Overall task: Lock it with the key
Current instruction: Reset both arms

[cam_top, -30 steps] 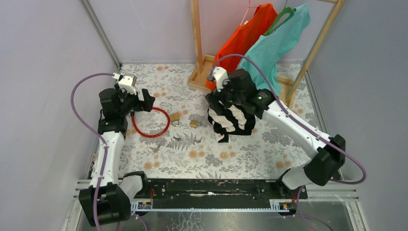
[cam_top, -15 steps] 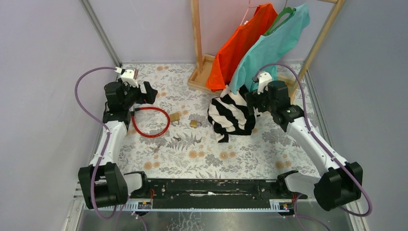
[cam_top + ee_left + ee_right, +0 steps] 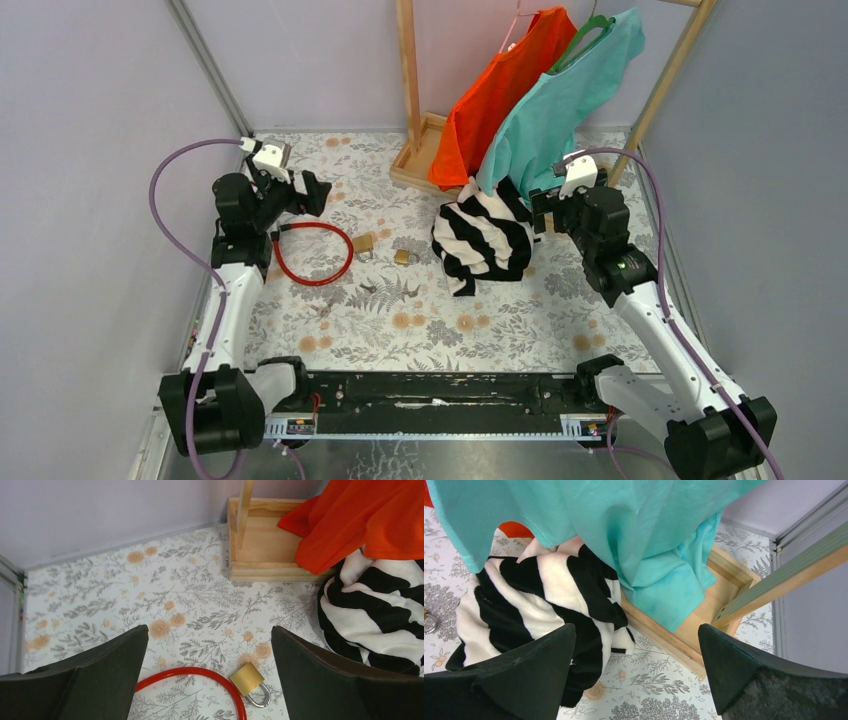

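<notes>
Left gripper hangs open and empty, the padlock near at its 4 o'clock. Right gripper gapes, empty too, over the striped cloth. I judge nothing done yet. The key (that dark sliver, I think) lies loose on the table at the padlock's 6 o'clock, to be picked up, inserted and turned.

A brushed brass body and a polished steel shackle are seen on the padlock (the shackle glints); the red ring looks smooth and glossy. The table cover is printed and matt, the rack base pale wood. The striped cloth appears plush, the orange garment and teal garment thin and matt. Grainy matt black plastic is shown on the right gripper's fingers.
</notes>
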Action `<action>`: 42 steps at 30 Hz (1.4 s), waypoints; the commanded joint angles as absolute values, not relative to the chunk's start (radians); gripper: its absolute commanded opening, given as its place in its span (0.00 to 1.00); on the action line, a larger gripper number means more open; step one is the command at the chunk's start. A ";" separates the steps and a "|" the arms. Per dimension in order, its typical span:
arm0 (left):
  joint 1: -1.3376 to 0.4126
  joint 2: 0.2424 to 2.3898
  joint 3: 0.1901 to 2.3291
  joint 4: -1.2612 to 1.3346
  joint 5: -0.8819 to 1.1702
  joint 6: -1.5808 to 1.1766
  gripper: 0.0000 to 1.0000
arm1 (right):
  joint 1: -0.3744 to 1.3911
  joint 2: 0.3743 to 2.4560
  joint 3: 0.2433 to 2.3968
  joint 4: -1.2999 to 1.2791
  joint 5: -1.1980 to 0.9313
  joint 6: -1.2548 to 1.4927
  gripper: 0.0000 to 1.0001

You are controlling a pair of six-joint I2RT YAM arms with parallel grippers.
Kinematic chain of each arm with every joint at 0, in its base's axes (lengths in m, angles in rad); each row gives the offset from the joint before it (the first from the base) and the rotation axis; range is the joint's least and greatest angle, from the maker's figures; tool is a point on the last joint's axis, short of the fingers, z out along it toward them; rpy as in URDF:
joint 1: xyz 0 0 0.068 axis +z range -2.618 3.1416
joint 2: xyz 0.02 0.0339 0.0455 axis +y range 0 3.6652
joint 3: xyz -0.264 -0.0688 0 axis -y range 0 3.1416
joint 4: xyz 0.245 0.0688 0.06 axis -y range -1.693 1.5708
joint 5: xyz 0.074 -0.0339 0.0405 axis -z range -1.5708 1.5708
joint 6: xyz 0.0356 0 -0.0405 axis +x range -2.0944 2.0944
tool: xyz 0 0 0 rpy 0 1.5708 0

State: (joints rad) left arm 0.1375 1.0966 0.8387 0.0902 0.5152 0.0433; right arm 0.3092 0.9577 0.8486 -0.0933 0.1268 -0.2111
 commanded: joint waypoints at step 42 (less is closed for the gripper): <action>0.021 0.917 0.801 0.028 0.420 0.124 1.00 | 0.304 0.896 0.807 0.041 0.227 -0.301 0.99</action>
